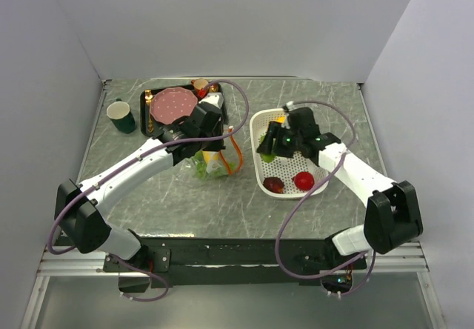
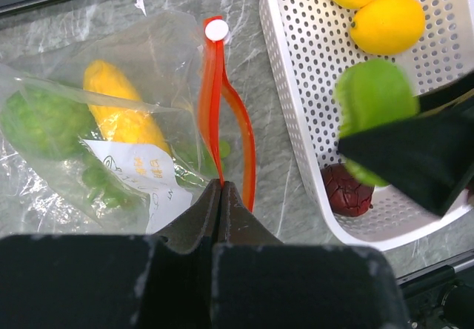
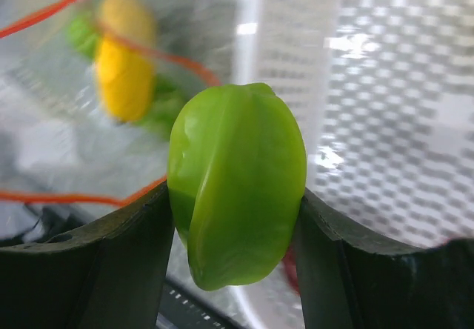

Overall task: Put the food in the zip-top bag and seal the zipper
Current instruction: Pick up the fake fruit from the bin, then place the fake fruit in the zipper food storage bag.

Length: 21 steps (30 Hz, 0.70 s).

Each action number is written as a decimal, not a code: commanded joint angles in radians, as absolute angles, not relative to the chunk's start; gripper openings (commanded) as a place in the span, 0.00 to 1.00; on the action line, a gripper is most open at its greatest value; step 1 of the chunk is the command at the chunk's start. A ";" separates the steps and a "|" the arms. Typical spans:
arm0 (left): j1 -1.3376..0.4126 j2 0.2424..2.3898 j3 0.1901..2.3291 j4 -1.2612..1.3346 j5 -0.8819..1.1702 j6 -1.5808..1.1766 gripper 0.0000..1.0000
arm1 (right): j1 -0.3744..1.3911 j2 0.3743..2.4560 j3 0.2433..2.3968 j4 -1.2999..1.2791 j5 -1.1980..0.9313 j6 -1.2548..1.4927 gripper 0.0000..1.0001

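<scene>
- Left arm stretches from the near-left corner up toward the middle of the table, wrist bent so it points down over the zip-top bag (image 1: 209,164).
- The left fingers (image 2: 191,224) are squeezed tight together, pinching the bag's mouth edge right where one strand of the zipper (image 2: 220,107) runs in between the tips.
- The zipper isn't closed: the two orange-red strands bow apart into a loop, with a little white slider (image 2: 216,30) at the end away from the fingers.
- The bag lies flat around the middle of the table, just left of the white basket (image 1: 261,162). Inside it I can see a yellow corn (image 2: 121,110) and some green pieces (image 2: 41,121).
- Right arm comes up from the near-right corner, elbow out toward the right edge, wrist hanging over the left half of the basket.
- The right fingers (image 3: 96,270) are clamped on a green piece (image 3: 237,158), one finger on each side; it sticks up past the tips.
- In the left wrist view that green piece sits above the inside of the basket, near the bag's mouth but not touching it.
- Left in the basket: two lemons (image 2: 387,24) at the far end, a red piece (image 1: 303,180) and a dark purple piece (image 2: 349,190) at the near end.
- Far-left corner: black tray (image 1: 154,90) with a pink plate (image 1: 174,104), and a green cup (image 1: 122,115) just beside it.
</scene>
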<state>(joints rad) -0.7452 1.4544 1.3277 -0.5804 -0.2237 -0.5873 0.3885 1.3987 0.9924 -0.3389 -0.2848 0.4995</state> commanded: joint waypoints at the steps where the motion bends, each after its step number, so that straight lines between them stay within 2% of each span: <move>1: -0.742 1.450 1.331 -0.538 -0.199 -0.586 0.01 | 0.483 1.450 1.077 -0.265 -0.406 0.497 0.42; 10: -0.742 1.439 1.321 -0.532 -0.183 -0.592 0.01 | 0.592 1.572 1.114 -0.166 -0.495 0.534 0.43; 21: -0.742 1.413 1.324 -0.546 -0.181 -0.589 0.01 | 0.612 1.739 1.262 -0.175 -0.526 0.528 0.46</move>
